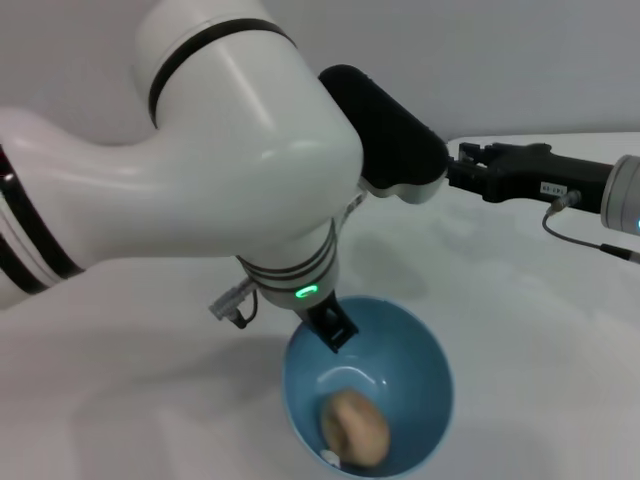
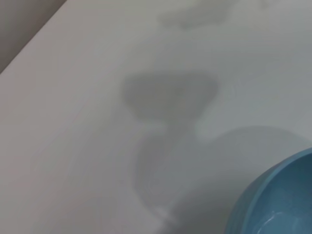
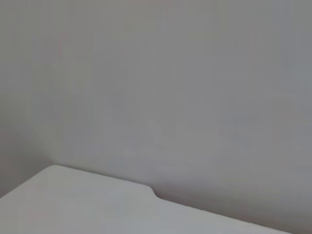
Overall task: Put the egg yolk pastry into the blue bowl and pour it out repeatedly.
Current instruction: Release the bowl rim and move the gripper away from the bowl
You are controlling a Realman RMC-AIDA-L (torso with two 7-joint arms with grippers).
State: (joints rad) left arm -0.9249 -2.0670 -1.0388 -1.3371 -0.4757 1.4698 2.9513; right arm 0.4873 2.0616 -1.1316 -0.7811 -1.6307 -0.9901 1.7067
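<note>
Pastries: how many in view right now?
1. The small round tan egg yolk pastry lies inside the light blue round bowl, near its bottom. The large left arm blocks part of the table, so another could be hidden.

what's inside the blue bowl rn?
The pastry lies inside the bowl, low against its near wall, with a small white speck beside it. The left tool is shut near the far rim. The bowl's near edge is just in view.
</note>
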